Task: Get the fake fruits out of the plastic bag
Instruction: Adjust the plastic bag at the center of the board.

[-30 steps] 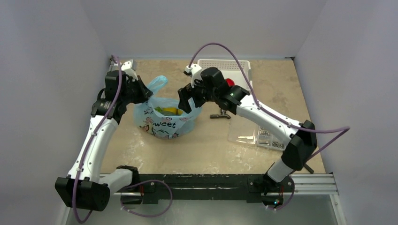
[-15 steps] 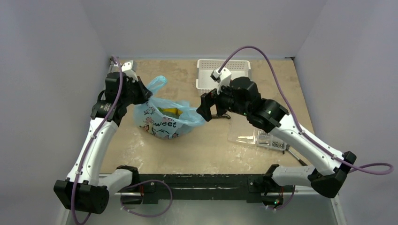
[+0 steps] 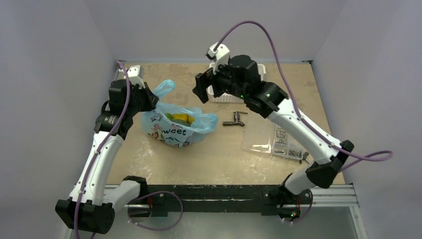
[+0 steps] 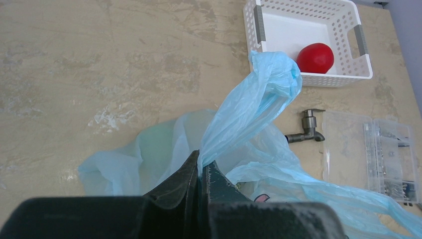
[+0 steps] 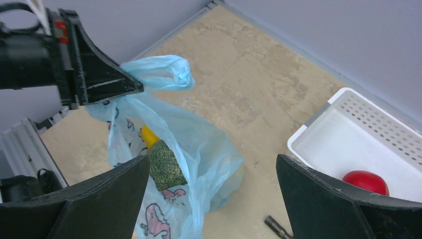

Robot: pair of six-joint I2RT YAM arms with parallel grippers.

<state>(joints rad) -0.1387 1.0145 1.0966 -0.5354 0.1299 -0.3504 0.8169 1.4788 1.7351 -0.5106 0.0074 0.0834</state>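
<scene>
The beige, mottled counter (image 3: 219,154) carries the plastic bag (image 3: 174,127) at its left middle, a thin, crinkly, light-blue sack printed with cartoon creatures. The left gripper (image 4: 200,164) is pinched tight on one of the bag's handles, and that handle arches up in a loop beyond its tips. The right gripper (image 5: 211,164) hangs above and to the right of the bag, apart from it, with its jaws spread wide and nothing between them.

At the far edge sits a white perforated basket (image 4: 308,79), rectangular, with slotted handles. In the top view the right arm covers much of it. Right of the bag lies a clear flat case (image 4: 368,154) of small metal parts. A dark metal tap part (image 4: 306,130) lies between the bag and the case.

A glossy red apple (image 4: 315,57) rests inside the basket. In the bag's open mouth show a dull-green bumpy ball (image 5: 165,167) and, just behind it, a yellow fruit (image 5: 148,135).
</scene>
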